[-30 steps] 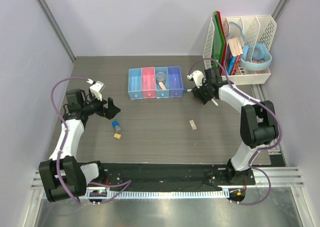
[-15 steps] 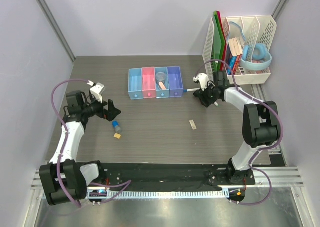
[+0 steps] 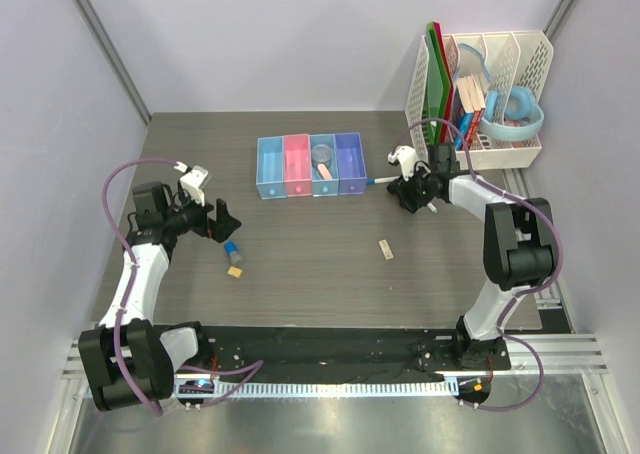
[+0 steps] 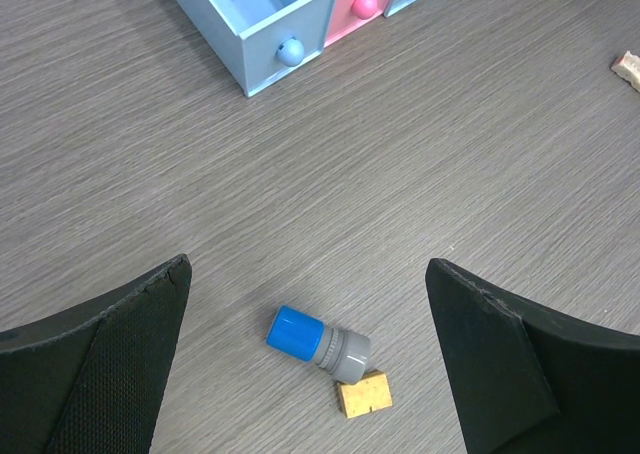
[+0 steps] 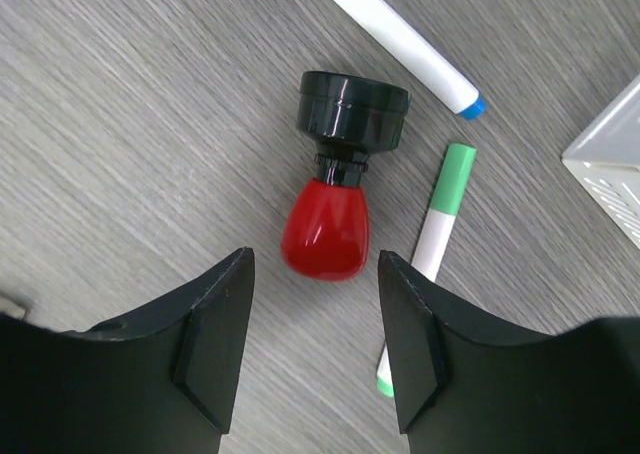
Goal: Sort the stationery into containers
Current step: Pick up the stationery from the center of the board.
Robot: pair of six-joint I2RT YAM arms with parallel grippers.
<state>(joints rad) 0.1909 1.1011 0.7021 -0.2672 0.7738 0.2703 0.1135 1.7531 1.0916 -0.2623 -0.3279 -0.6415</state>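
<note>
The four joined bins (image 3: 310, 164) stand at mid-table; a clear tape roll (image 3: 322, 154) and a pink eraser (image 3: 325, 172) lie in the third. A blue-capped cylinder (image 3: 231, 249) (image 4: 318, 342) touches a tiny yellow piece (image 3: 236, 271) (image 4: 363, 394). My left gripper (image 3: 222, 219) (image 4: 308, 269) is open above them. A beige eraser (image 3: 385, 249) lies mid-table. My right gripper (image 3: 412, 196) (image 5: 315, 264) is open, just short of the red-black piece (image 5: 340, 174). A blue-tipped white pen (image 5: 400, 39) and a green-capped pen (image 5: 435, 234) lie beside it.
A tall white perforated file rack (image 3: 500, 94) stands at the back right with books, green boards (image 3: 437, 74) and a light-blue ring (image 3: 515, 114). Grey walls close the table on the left, back and right.
My right gripper has moved down a little, over the red-black piece. My left gripper has stayed still above the blue-capped cylinder.
</note>
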